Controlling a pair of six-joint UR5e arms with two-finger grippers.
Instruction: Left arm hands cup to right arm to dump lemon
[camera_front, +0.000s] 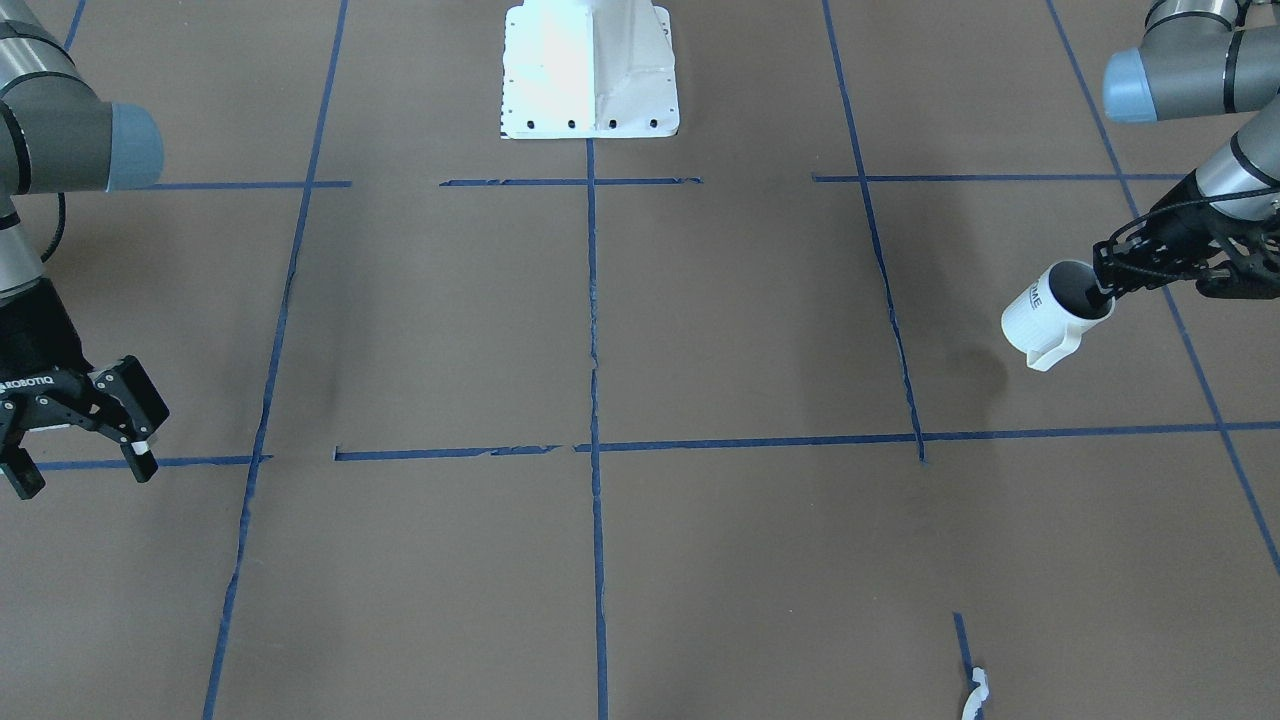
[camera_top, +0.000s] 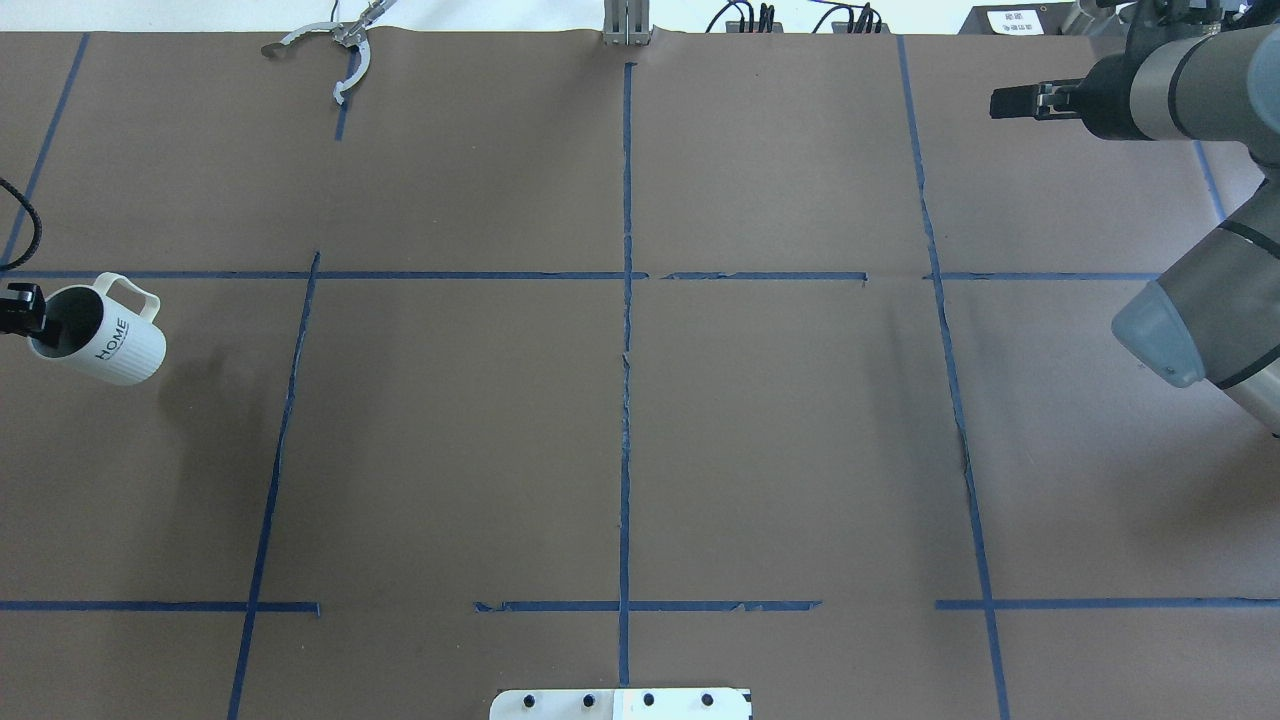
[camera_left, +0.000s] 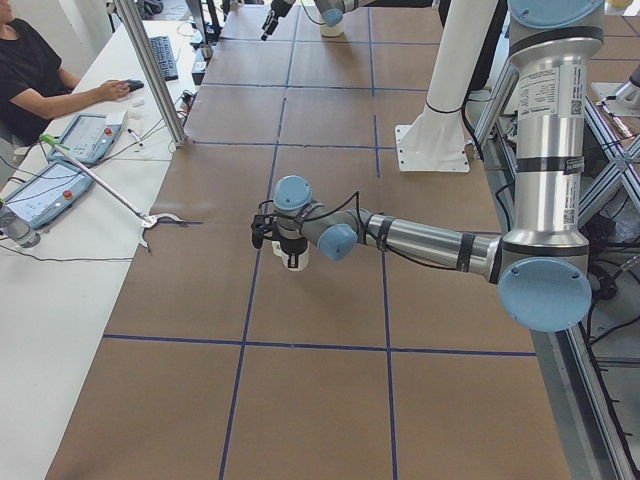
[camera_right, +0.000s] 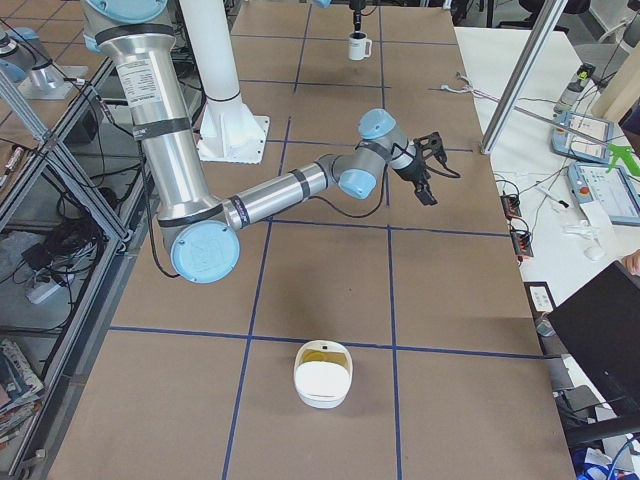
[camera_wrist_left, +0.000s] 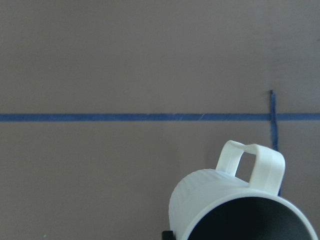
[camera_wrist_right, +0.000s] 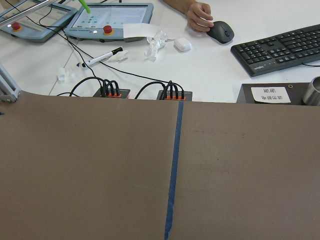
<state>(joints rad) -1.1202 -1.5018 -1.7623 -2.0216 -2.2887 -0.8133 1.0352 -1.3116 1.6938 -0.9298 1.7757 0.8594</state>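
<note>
The cup (camera_front: 1045, 318), a ribbed white mug lettered HOME, hangs tilted above the brown table at the robot's far left, its shadow on the paper below. My left gripper (camera_front: 1105, 285) is shut on its rim, with one finger inside the dark mouth. From overhead the cup (camera_top: 105, 345) sits at the left edge, handle pointing away from the robot. In the left wrist view, the cup (camera_wrist_left: 225, 200) fills the lower right, handle up. The lemon is hidden; the cup's inside shows only dark. My right gripper (camera_front: 80, 472) hangs open and empty on the far side of the table, also seen from overhead (camera_top: 1003, 102).
The white robot pedestal (camera_front: 590, 70) stands mid-table at the robot's edge. A metal grabber tool (camera_top: 335, 50) lies at the far edge. A white bowl (camera_right: 322, 373) with a yellowish inside sits at the table's right end. A person's hand (camera_wrist_right: 200, 12), a keyboard and tablets are on the desk beyond.
</note>
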